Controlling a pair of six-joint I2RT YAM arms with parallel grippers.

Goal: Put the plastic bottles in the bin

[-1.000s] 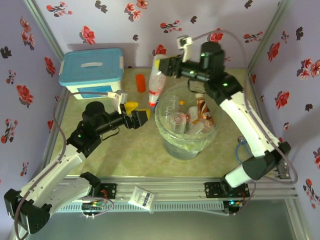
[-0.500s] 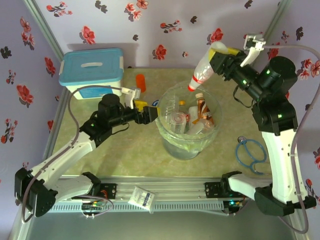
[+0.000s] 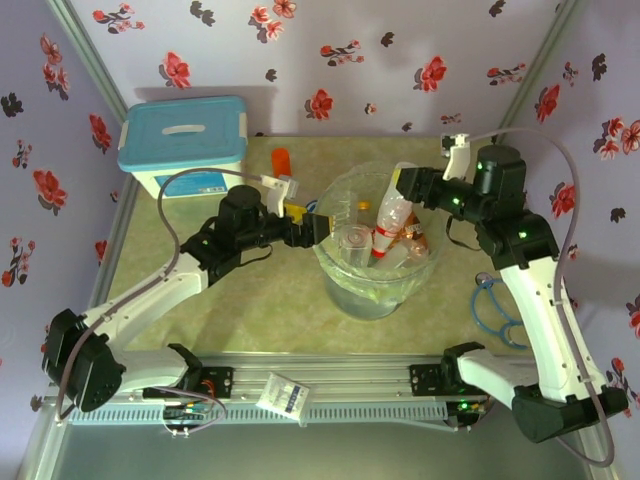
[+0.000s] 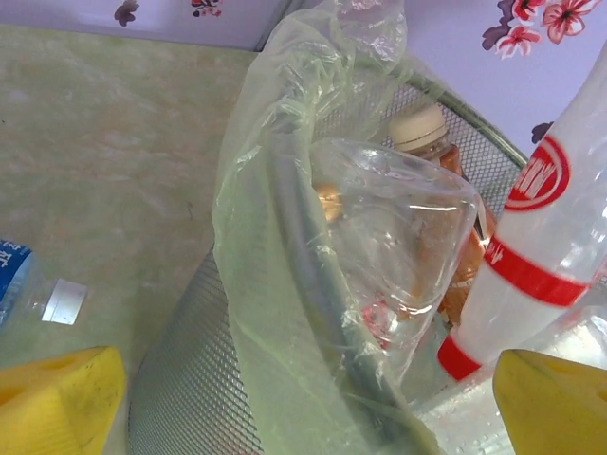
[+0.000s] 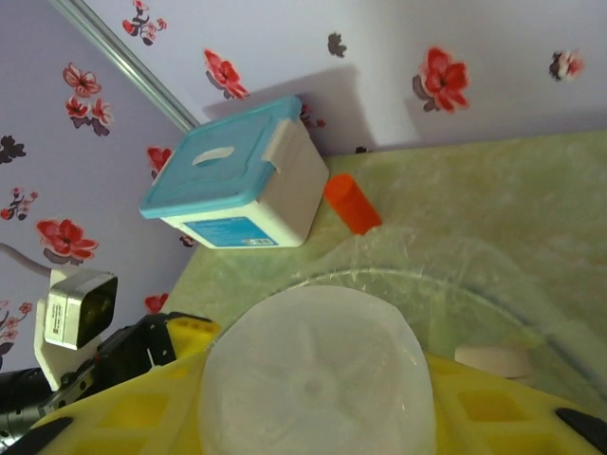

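Your right gripper (image 3: 408,185) grips the red-labelled bottle (image 3: 388,222) cap-down over the bin (image 3: 368,298), toward its 1 o'clock side. Release there, and hold the wide-open left gripper (image 3: 312,229) clear at the rim's 9 o'clock.

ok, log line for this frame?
right gripper: shut on bottle | bottle: cap down, in bin mouth, not released | left gripper: open, astride bin rim

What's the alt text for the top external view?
Right claw holds a red-banded plastic bottle cap-down inside the lined grey bin. Left claw sits open at the bin's left rim; a blue-lidded box stands at the table's back left.
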